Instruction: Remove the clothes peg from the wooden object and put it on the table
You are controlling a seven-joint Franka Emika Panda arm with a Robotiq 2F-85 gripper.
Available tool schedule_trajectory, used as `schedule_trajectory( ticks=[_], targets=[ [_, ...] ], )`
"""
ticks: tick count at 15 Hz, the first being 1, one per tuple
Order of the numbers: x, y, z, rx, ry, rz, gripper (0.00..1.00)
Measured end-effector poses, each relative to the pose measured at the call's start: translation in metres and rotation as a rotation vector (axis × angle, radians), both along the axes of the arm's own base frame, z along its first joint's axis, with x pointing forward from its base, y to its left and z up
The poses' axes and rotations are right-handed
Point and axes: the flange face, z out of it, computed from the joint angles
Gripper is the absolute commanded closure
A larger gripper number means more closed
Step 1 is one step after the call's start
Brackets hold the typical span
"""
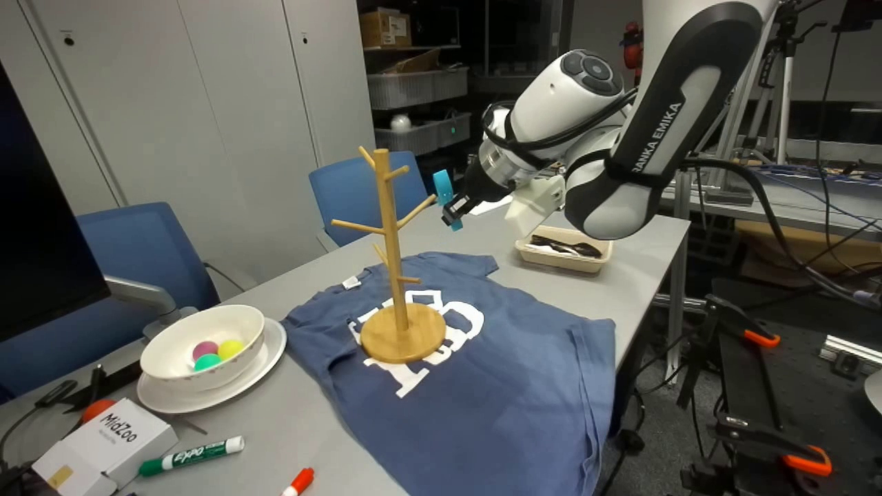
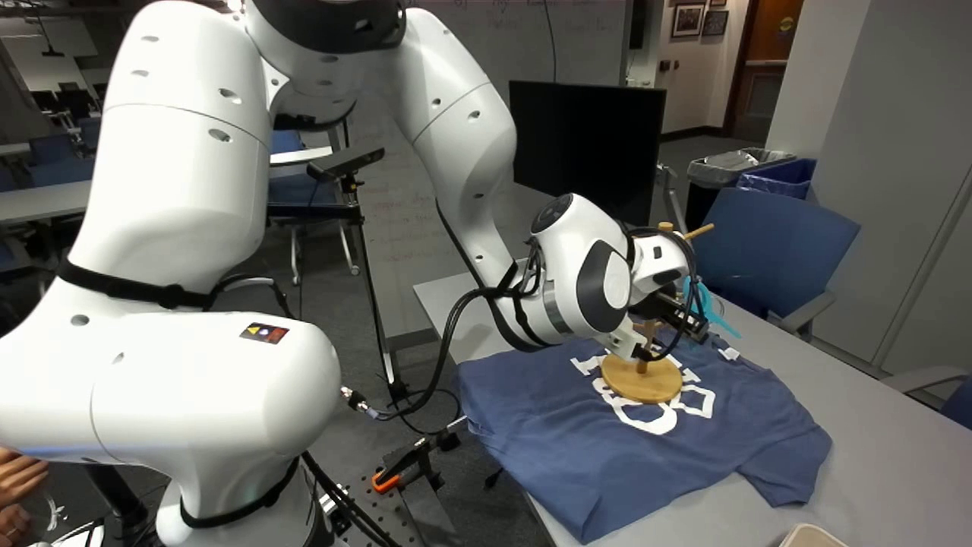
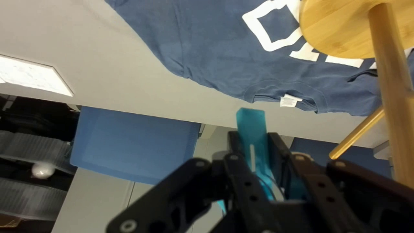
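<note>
The teal-blue clothes peg (image 3: 250, 124) is between the fingers of my gripper (image 3: 254, 142), which is shut on it. In both exterior views the peg (image 1: 443, 184) (image 2: 708, 308) is held up in the air above the table (image 1: 331, 427), at my gripper (image 1: 455, 210). The pale wooden stand (image 1: 391, 241) stands upright on the shirt. Its branch tip looks close to the peg in an exterior view; in the wrist view the peg is apart from the visible branch (image 3: 355, 134). The stand's round base (image 2: 642, 380) shows below my wrist, which partly hides the pole.
A dark blue shirt (image 1: 510, 372) lies under the stand. A white bowl (image 1: 207, 344) with several coloured balls sits on a plate. A green marker (image 1: 193, 456), a white box (image 1: 107, 448) and a tray (image 1: 563, 249) of dark utensils are on the table. Blue chairs (image 3: 132, 142) line its far edge.
</note>
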Motion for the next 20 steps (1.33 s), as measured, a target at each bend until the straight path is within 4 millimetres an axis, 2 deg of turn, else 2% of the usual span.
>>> schedule_trajectory(
  ticks=[7,13,15,20],
  targets=[
    [-0.013,-0.031,0.003,-0.017,0.005,-0.064,0.94],
    [-0.035,-0.05,-0.003,-0.007,0.019,-0.127,0.94],
    [-0.045,-0.052,-0.008,-0.002,0.025,-0.156,0.94],
    [-0.06,-0.04,-0.029,0.046,0.074,-0.164,0.94]
  ],
)
